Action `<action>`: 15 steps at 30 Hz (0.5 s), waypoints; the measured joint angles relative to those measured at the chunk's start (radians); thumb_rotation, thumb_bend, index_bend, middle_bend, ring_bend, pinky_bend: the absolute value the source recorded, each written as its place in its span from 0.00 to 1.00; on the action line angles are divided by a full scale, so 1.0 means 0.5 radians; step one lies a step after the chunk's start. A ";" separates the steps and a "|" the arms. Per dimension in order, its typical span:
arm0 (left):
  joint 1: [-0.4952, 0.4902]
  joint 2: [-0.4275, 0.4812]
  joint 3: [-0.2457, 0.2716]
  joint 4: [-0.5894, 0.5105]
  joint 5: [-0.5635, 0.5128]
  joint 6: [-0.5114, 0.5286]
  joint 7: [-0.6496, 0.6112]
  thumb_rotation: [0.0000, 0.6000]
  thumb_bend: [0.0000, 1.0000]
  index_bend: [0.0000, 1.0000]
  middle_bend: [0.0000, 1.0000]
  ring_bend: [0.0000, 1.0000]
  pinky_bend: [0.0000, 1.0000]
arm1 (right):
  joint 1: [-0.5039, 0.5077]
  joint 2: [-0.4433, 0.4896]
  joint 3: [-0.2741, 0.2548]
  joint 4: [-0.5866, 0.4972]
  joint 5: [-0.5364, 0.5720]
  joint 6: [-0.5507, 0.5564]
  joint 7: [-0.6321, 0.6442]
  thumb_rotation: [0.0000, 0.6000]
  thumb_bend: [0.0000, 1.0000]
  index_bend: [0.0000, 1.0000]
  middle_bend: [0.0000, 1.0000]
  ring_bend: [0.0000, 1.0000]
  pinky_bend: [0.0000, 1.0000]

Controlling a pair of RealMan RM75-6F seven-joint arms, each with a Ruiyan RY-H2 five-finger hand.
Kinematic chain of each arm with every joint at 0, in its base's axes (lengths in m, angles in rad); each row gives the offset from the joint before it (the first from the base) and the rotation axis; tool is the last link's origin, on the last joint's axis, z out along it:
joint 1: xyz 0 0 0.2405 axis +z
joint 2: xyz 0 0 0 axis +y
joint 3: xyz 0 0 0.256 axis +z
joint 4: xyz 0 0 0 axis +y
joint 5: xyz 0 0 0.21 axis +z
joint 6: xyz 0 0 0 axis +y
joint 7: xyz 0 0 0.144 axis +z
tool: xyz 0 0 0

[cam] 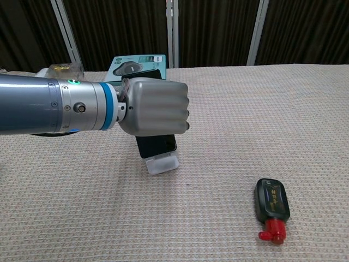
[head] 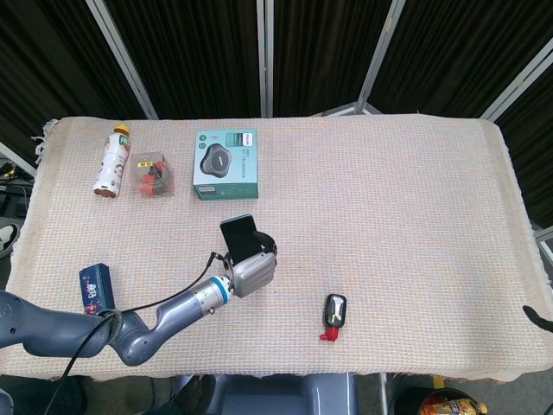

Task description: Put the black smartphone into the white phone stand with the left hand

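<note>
My left hand (cam: 155, 106) (head: 253, 275) grips the black smartphone (head: 238, 234) (cam: 157, 145), fingers wrapped around its middle. The phone stands upright, its lower edge sitting in the white phone stand (cam: 163, 164) on the cloth. In the head view the hand covers the stand. The chest view shows the phone's bottom part beneath the fist and its top above it. The head view shows a bit of my right hand at the right edge.
A teal product box (head: 225, 163), a packet of red items (head: 154, 173) and a drink bottle (head: 112, 160) lie at the back left. A small blue box (head: 94, 286) sits at the front left. A black bottle with a red cap lies to the right.
</note>
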 measured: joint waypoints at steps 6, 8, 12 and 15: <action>-0.056 -0.045 0.060 0.033 -0.011 0.062 -0.019 1.00 0.03 0.47 0.39 0.44 0.41 | 0.000 0.000 -0.003 0.000 -0.003 -0.003 0.000 1.00 0.00 0.00 0.00 0.00 0.00; -0.069 -0.063 0.078 0.044 -0.022 0.089 -0.015 1.00 0.03 0.46 0.38 0.43 0.41 | 0.000 0.001 -0.003 0.000 -0.001 -0.004 0.004 1.00 0.00 0.00 0.00 0.00 0.00; -0.090 -0.105 0.108 0.072 -0.017 0.138 -0.014 1.00 0.02 0.43 0.36 0.42 0.39 | -0.005 0.006 -0.003 -0.003 0.001 -0.002 0.014 1.00 0.00 0.00 0.00 0.00 0.00; -0.096 -0.129 0.131 0.090 0.017 0.165 -0.038 1.00 0.02 0.34 0.25 0.32 0.37 | -0.007 0.009 -0.005 -0.007 -0.003 0.001 0.016 1.00 0.00 0.00 0.00 0.00 0.00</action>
